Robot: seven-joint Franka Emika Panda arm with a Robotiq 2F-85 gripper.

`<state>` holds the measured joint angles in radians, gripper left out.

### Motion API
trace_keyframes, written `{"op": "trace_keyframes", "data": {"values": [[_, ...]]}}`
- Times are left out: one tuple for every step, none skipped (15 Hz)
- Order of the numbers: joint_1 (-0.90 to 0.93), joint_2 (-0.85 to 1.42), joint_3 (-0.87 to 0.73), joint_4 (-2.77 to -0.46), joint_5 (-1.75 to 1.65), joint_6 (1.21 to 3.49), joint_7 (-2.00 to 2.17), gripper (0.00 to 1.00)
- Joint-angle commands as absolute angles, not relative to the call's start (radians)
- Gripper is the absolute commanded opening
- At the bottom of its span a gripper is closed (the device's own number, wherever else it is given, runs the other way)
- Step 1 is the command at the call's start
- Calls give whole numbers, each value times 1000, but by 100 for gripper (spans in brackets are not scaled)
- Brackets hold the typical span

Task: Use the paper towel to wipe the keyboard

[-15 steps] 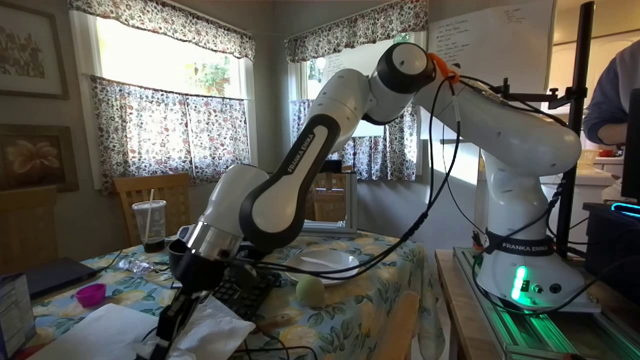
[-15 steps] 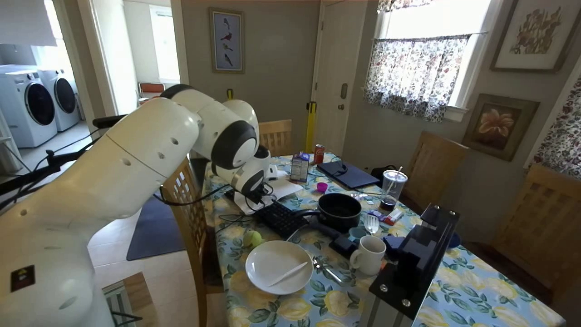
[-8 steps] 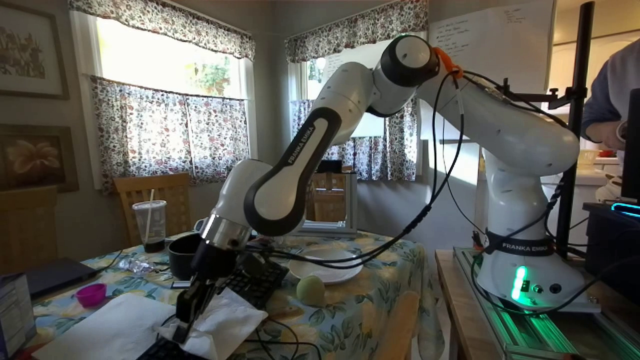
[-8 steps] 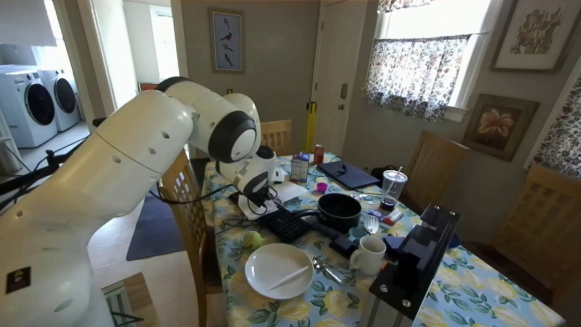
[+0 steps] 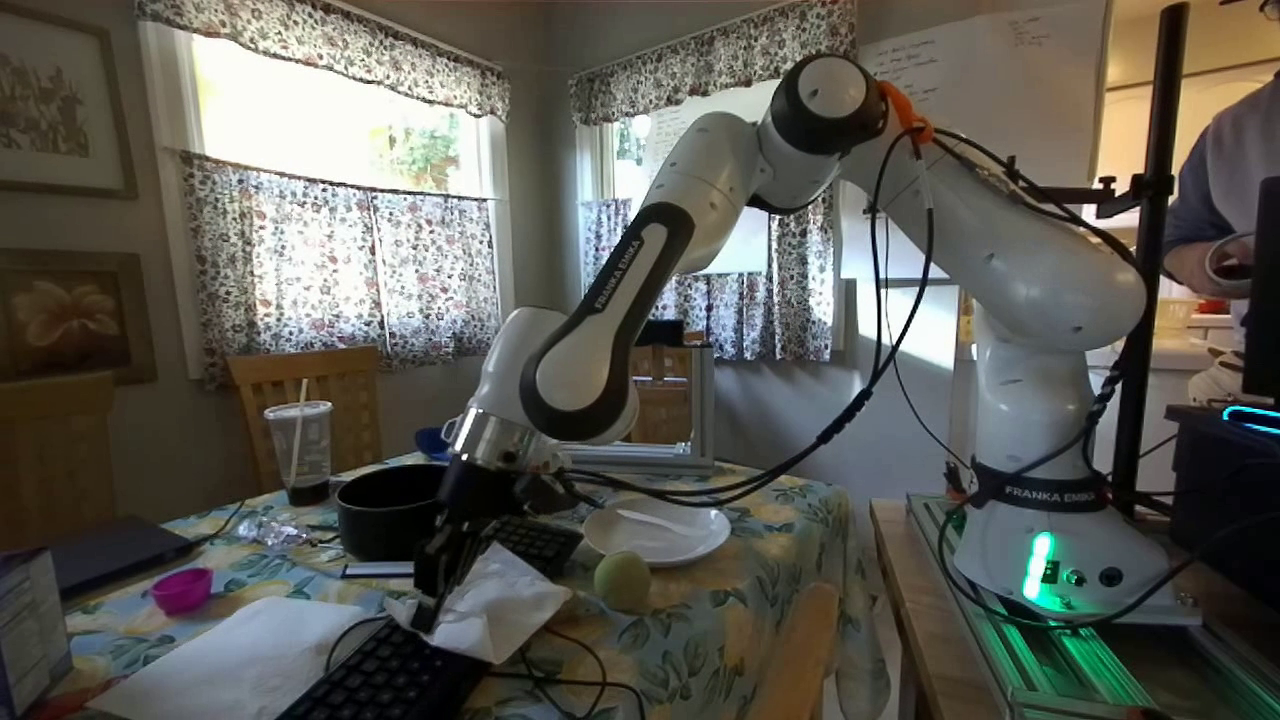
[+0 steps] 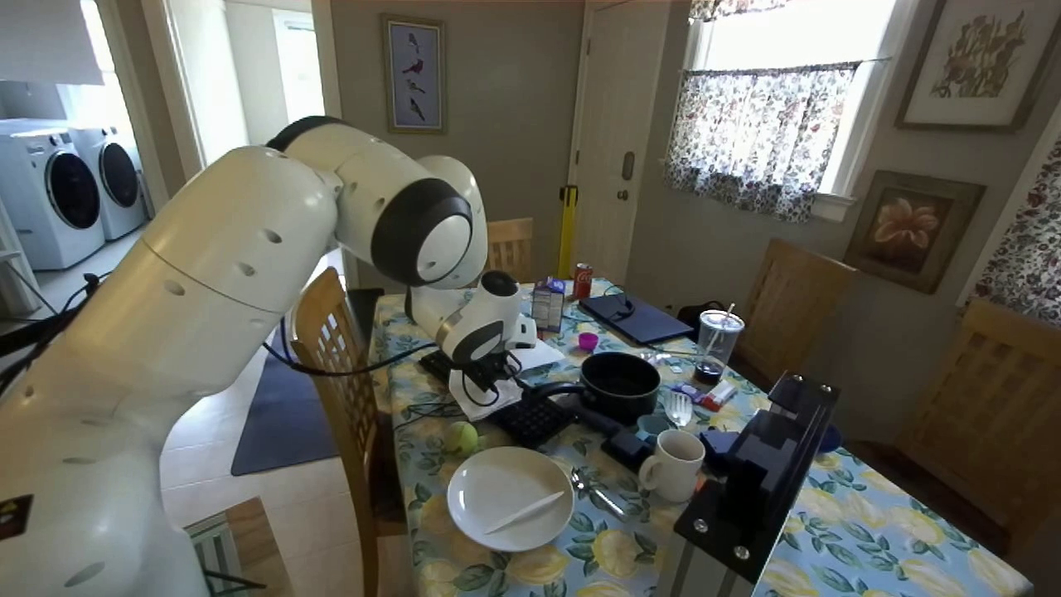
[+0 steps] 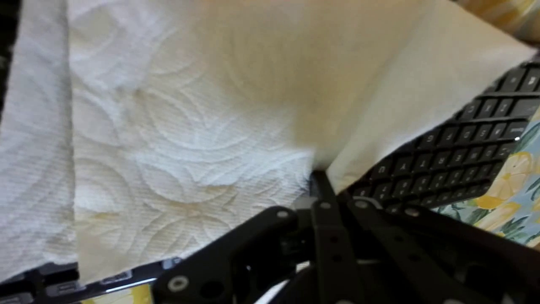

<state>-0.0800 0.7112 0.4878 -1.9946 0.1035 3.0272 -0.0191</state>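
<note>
The long black keyboard (image 5: 385,672) lies on the flowered tablecloth; it also shows in the other exterior view (image 6: 535,421) and the wrist view (image 7: 443,156). The white, creased paper towel (image 5: 510,605) drapes across the keyboard's middle, with keys bare on both sides; it also shows in an exterior view (image 6: 481,398). My gripper (image 5: 432,600) points down over the keyboard, shut on the towel. In the wrist view, the towel (image 7: 181,126) is pinched between the fingertips (image 7: 327,181) and spreads over the keys. Whether the fingertips touch the keys is hidden.
A black pan (image 5: 385,510) stands close beside the keyboard, its handle (image 6: 557,388) reaching toward the keys. A yellow-green ball (image 5: 622,580) and a white plate (image 5: 660,535) lie near one end. Another white sheet (image 5: 235,660) lies along the far side. Black cables (image 5: 590,670) lie beside it.
My gripper has moved along the keyboard toward the plate's end, dragging the paper towel with it. The keyboard end it left is now uncovered. The grip on the towel is unchanged.
</note>
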Motion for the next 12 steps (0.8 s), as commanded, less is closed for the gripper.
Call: {"op": "trace_keyframes", "data": {"values": [[-108,649,477,-2083,150,3021,-23,0],[-120,642,486,-2096,156,3025,-28,0],[-129,642,491,-2100,158,3031,-36,0],[-149,642,514,-2105,163,3030,-50,0],[-158,653,526,-2102,160,3044,-62,0],[-167,658,538,-2099,162,3040,-64,0],[-183,677,560,-2089,163,3038,-76,0],[-194,693,578,-2077,159,3039,-90,0],[-194,702,583,-2071,154,3039,-97,0],[-197,714,593,-2064,149,3039,-107,0],[-199,729,603,-2054,143,3043,-119,0],[-197,740,608,-2042,139,3034,-127,0]]}}
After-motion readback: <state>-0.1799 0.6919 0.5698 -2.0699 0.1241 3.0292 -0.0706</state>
